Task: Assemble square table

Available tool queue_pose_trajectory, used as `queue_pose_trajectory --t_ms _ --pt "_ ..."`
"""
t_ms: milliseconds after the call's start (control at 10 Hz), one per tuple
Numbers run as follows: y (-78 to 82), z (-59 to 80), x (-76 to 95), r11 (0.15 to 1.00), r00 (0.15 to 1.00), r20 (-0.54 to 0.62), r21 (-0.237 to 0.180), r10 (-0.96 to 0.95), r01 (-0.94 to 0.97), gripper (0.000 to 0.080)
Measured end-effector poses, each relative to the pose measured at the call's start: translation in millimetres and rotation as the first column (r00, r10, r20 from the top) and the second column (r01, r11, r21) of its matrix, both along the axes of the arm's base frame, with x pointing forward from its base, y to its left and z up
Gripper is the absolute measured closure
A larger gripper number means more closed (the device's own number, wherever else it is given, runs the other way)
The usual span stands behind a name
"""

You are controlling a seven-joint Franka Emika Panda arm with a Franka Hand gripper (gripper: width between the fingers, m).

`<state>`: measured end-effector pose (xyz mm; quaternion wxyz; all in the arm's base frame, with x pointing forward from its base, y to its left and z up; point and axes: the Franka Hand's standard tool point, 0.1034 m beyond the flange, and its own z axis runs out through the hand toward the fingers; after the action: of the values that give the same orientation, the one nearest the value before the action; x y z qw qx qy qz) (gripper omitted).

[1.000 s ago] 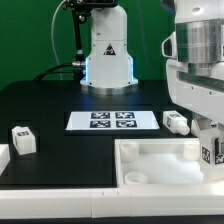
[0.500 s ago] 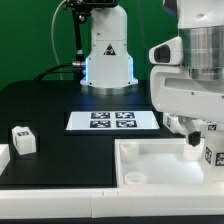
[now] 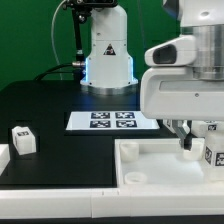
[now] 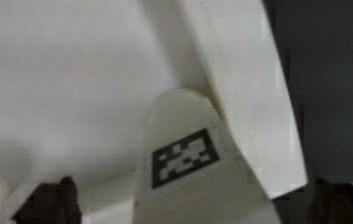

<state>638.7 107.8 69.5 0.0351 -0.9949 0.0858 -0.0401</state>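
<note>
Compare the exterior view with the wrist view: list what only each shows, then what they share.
Only the exterior view: the marker board, a loose leg on the exterior view's left, and a round corner hole in the slab.
Only the wrist view: the gripper open, its fingertips wide apart on either side of the tagged leg, not touching it.
Both: the white slab and, apparently, that same tagged leg.

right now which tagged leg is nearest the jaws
The leg on the white tabletop at the exterior view's right, between the open jaws; other legs lie far off at that view's left and just behind the tabletop at right.
</note>
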Motion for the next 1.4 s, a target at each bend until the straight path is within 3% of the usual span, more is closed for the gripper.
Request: queue_pose_trajectory --t_ms 100,200,300,400,500,800,1000,1200,1400 --pt "-1.2 -0.2 0.0 0.999 0.999 0.002 -0.003 0.032 -0.032 0.015" --pt "-1.2 -0.2 0.0 1.0 1.0 0.002 -0.003 0.031 -0.031 0.0261" --pt "-1.3 -0.3 0.0 1.0 1.0 0.001 -0.002 0.017 -0.017 0.0435" --pt "-1.5 -0.3 0.0 1.0 1.0 0.001 -0.002 0.016 -0.016 0.0435" --pt "-1.4 -0.3 0.0 0.999 0.999 -0.003 0.003 -0.039 0.039 0.0515" --pt "0.7 -1.4 -1.2 0.94 0.94 -0.028 0.018 -0.339 0.34 0.0515" --pt "1.7 -2.4 -1.7 0.792 0.791 -0.075 0.02 -0.607 0.61 0.0515" --pt "-0.6 -3.0 1.5 0.533 0.532 -0.132 0.034 -0.836 0.845 0.0515" --pt "-1.1 -1.0 3.1 0.279 0.275 -0.18 0.0 -0.944 0.96 0.0515"
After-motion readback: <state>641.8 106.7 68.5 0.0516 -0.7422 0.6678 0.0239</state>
